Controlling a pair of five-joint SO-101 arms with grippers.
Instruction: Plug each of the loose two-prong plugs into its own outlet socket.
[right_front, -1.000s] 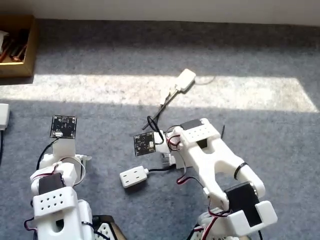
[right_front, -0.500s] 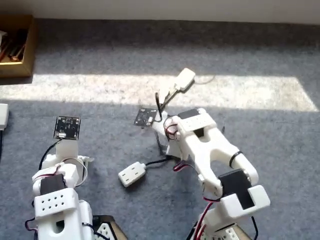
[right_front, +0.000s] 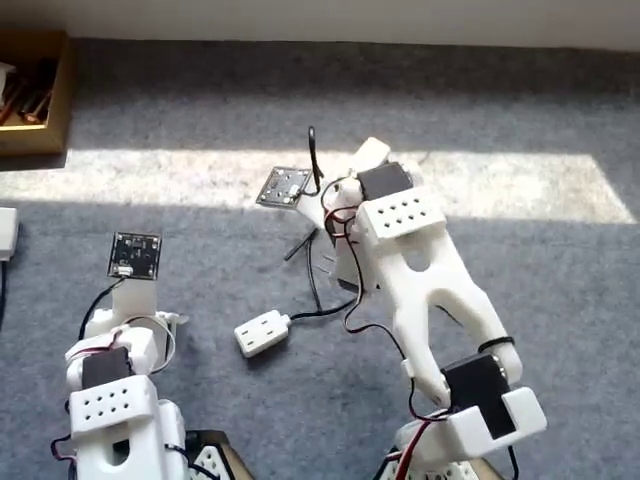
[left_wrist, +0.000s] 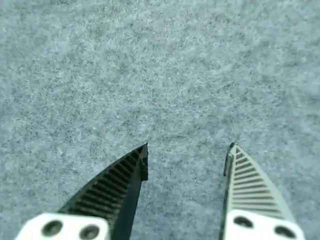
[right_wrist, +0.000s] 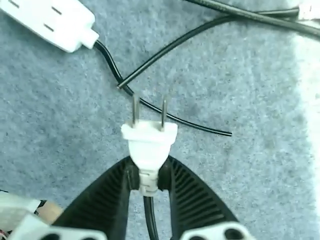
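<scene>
White two-prong plug (right_wrist: 149, 145) and white plastic outlet block (right_front: 262, 332) are drifting apart. My left claw (left_wrist: 188, 150) is hanging with its fingers apart over grey carpet (left_wrist: 150, 60), barely moving. The block is lying mid-carpet, nudged slightly. My right claw (right_wrist: 149, 169), clamped on the plug, is swinging off toward the sunlit strip (right_front: 150, 175), so I'm judging that insertion is getting further off.
</scene>
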